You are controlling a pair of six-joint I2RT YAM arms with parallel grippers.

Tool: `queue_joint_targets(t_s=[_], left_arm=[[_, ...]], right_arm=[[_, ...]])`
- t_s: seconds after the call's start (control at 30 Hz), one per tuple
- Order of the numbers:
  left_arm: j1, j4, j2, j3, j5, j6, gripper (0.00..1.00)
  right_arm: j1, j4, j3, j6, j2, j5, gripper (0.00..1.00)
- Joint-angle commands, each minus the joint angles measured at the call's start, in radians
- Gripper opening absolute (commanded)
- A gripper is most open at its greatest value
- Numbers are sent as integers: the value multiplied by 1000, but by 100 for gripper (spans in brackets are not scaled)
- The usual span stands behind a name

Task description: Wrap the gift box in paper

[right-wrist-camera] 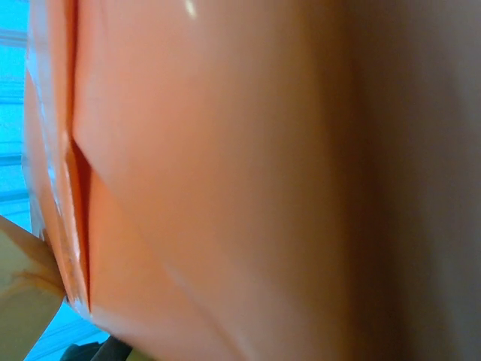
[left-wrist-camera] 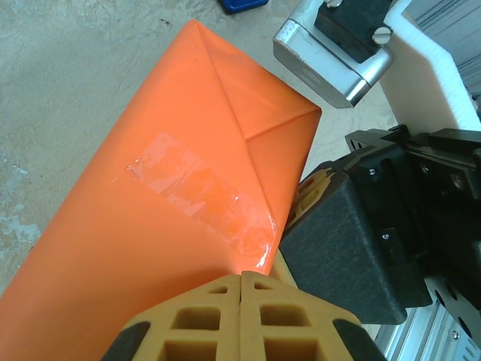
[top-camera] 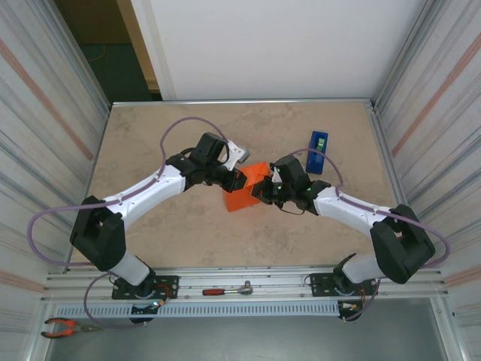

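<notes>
- Paper (top-camera: 244, 194): thin, light, probably tear-prone; folded as a taped parcel at centre of table (top-camera: 150, 143).
- Hold: flat faces, off the glossy tape (left-wrist-camera: 199, 197).
- Left gripper (left-wrist-camera: 240, 289): fingers closed together, empty.
- Right gripper (top-camera: 264, 190): opening cannot be told.

soft, even overhead light on the tabletop (top-camera: 188, 233), faint shadows beneath the arms (top-camera: 143, 192). clear tape (left-wrist-camera: 199, 192) on the paper (left-wrist-camera: 98, 263) throws glare. in the right wrist view the paper is heavily blurred.

The left pincer (top-camera: 237, 180) and right pincer (top-camera: 265, 191) flank the orange paper (top-camera: 246, 197), seemingly touching it.
</notes>
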Motion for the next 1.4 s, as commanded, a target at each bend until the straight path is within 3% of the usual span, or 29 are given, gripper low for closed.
queue_joint_targets(t_s=[0.0, 0.3, 0.63, 0.7, 0.87, 0.9, 0.97, 1.0, 1.07, 1.1, 1.2, 1.23, 1.37], left_arm=[[-8, -83, 47, -53, -49, 14, 0], [-3, -83, 39, -25, -35, 20, 0], [11, -83, 33, 8, 2, 21, 0], [18, -89, 28, 36, 18, 19, 11], [30, -85, 6, 121, 25, 9, 56], [36, -82, -2, 138, 35, 8, 66], [47, -43, -33, 144, 46, -15, 98], [54, -4, -55, 130, 45, -32, 99], [71, 70, -115, 84, 31, -78, 99], [83, 114, -151, 47, 24, -110, 99], [129, 274, -277, -115, -11, -231, 99], [143, 317, -321, -171, -30, -270, 99], [164, 318, -453, -326, -93, -343, 99]], right_arm=[[-5, 8, -19, -1, -25, 29, 0], [-92, -85, -127, -29, -166, 4, 0], [-51, -123, -75, -48, -194, 10, 0], [-48, -116, -78, -44, -190, 14, 0], [-46, -108, -106, -34, -213, 27, 0], [-47, -119, -109, -36, -224, 33, 0], [-54, -139, -114, -48, -248, 43, 0], [-60, -157, -116, -56, -264, 47, 0], [-79, -184, -119, -70, -292, 50, 11], [-92, -200, -120, -78, -307, 51, 21], [-136, -245, -125, -112, -348, 50, 62], [-157, -261, -126, -125, -359, 46, 72], [-249, -305, -125, -188, -372, -6, 89]])
